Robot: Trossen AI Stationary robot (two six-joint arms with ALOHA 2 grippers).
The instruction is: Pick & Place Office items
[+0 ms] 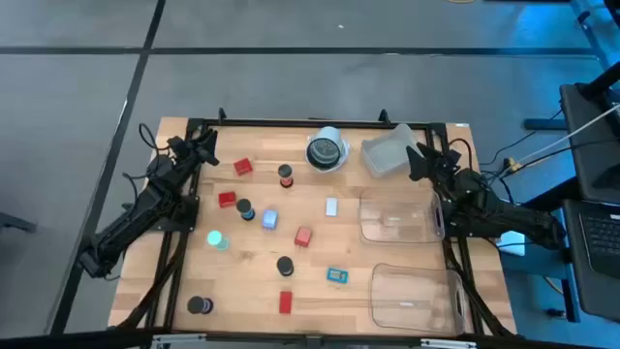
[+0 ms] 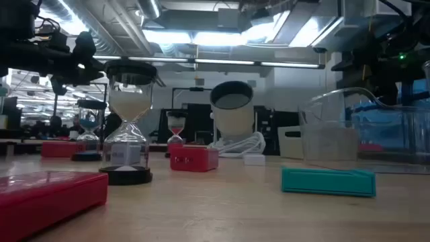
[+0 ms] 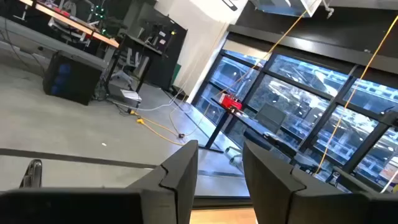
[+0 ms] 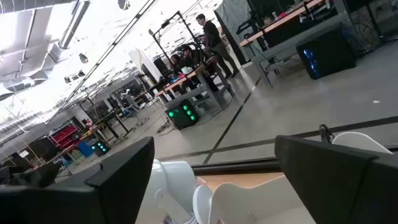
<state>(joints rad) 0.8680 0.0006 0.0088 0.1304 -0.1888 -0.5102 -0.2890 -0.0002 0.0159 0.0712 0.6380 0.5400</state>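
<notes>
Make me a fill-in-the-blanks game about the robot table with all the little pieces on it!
1. The number of clear plastic bins lying on the table's right side is ____.
2. The teal round piece lies nearer the ____ arm.
3. The right gripper has its fingers ____.
4. The left gripper holds ____.

Missing words: two; left; open; nothing
</notes>
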